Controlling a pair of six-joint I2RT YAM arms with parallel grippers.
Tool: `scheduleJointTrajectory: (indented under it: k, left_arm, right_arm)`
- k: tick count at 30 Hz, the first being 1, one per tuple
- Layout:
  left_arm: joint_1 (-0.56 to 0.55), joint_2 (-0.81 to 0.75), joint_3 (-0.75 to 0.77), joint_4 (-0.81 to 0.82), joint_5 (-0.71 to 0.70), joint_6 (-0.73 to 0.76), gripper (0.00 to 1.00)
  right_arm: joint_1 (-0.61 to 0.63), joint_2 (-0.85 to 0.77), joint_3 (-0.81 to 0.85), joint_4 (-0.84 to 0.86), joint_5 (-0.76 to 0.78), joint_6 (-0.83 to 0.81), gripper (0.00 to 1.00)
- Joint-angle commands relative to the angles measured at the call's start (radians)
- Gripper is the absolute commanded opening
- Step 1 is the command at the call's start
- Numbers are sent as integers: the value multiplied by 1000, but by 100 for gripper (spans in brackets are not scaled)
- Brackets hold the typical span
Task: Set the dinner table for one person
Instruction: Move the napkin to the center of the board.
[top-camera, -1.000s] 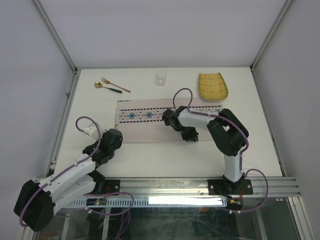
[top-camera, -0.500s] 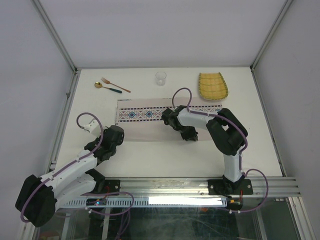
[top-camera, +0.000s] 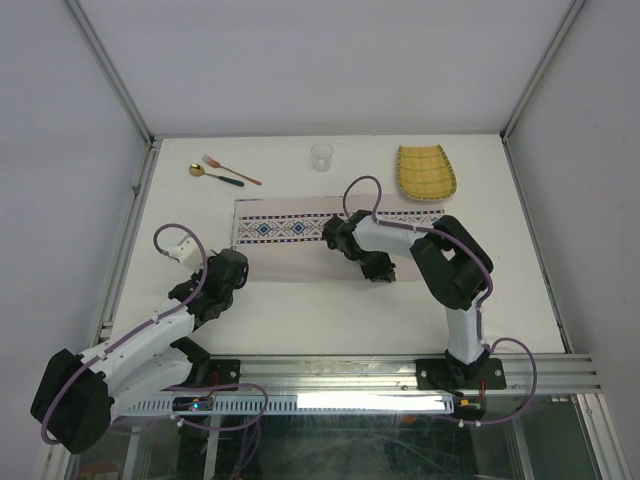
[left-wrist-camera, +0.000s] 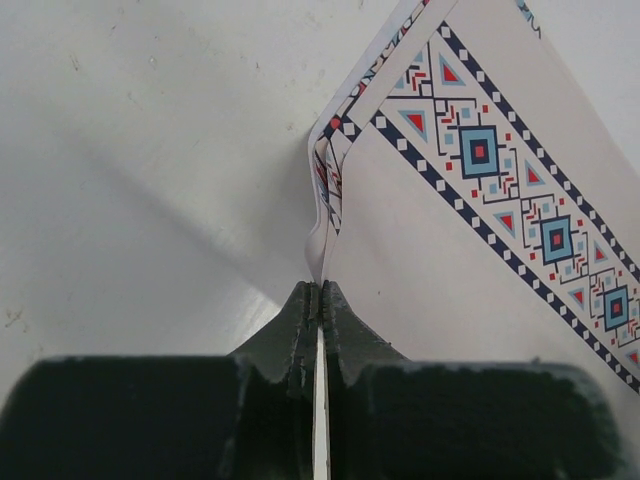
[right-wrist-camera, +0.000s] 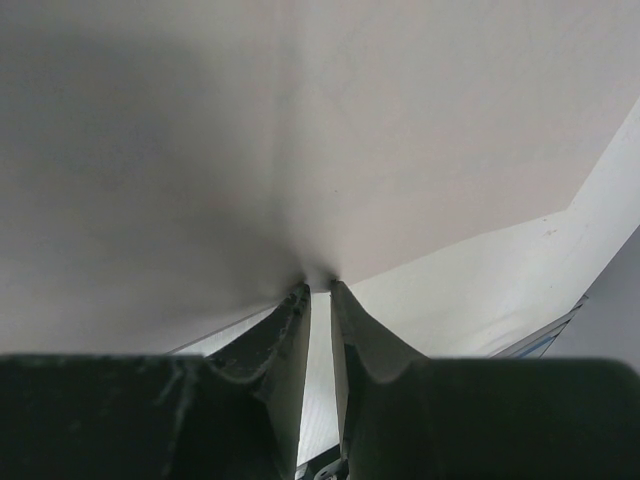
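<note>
Top view: the dinner table (top-camera: 330, 310) bears the placemat (top-camera: 300, 240), its near edge partly hidden under both arms.
Left wrist: left gripper (left-wrist-camera: 318, 292) clenched on the placemat's curled corner.
Right wrist: right gripper (right-wrist-camera: 318, 290) slightly open at the cloth's edge.

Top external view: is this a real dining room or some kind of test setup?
Most likely a lab test cell: a white dinner table walled by plain grey panels on metal posts, with the left arm and right arm bolted to a metal rail at its near edge.
</note>
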Motion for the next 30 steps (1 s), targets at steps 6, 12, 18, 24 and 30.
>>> scheduleJointTrajectory:
  k: [6,12,18,24,30]
  left_arm:
    - [9,-7,6,19,-140,28,0]
    - [18,56,31,46,-169,44,0]
    - [36,95,33,113,-166,71,0]
    - [55,135,49,147,-167,97,0]
    - [73,158,57,172,-151,116,0]
  right_arm:
    - [-24,59,14,352,-37,34,20]
    - [-24,64,34,349,-33,26,20]
    - [-24,80,58,345,-35,22,20]
    - [-24,92,71,349,-38,16,20]
    - [-24,101,86,346,-39,11,20]
